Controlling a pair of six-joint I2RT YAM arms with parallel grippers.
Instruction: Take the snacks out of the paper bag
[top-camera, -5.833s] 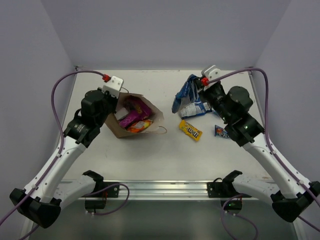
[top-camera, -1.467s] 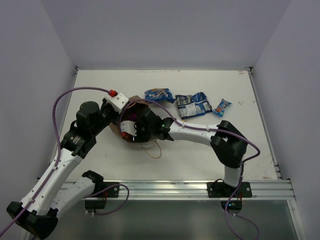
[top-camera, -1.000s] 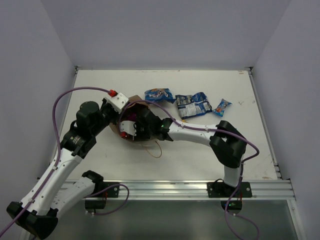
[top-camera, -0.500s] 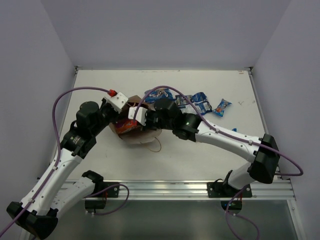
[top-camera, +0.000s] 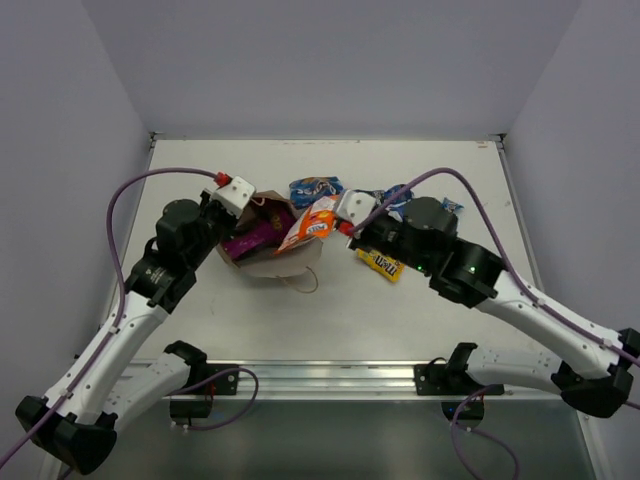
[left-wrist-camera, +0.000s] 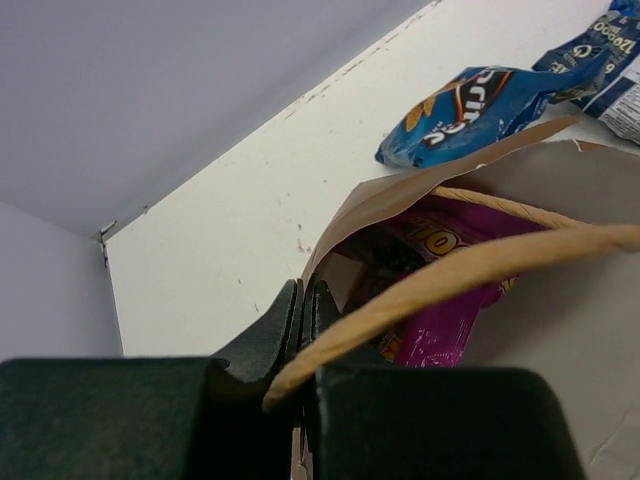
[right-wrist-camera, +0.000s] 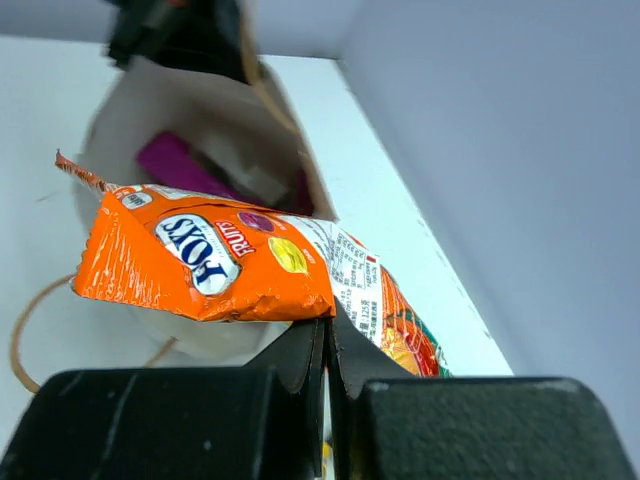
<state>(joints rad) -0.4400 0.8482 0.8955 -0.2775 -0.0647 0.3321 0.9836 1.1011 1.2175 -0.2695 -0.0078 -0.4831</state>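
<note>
1. Gripping the orange packet (top-camera: 312, 222) by one end, right claw (top-camera: 347, 224) is shut tight on it; the packet hangs in the air just beside the paper bag's (top-camera: 288, 262) mouth, clear of the tabletop (top-camera: 400, 320).
2. Left claw (left-wrist-camera: 303, 300) is pinched on the paper bag's rim, fingers nearly together; the bag's handle crosses in front.
3. Bag lies tilted, mouth toward the right and near side, and a magenta pouch (left-wrist-camera: 450, 290) sits inside.
4. Blue chip bag (top-camera: 315, 187) lies on the tabletop just beyond the bag.
5. Yellow bar (top-camera: 382, 263) lies under the right arm.
6. Blue-white packet (top-camera: 392, 197) and small blue wrapper (top-camera: 450, 205) are partly hidden behind the right arm.
</note>
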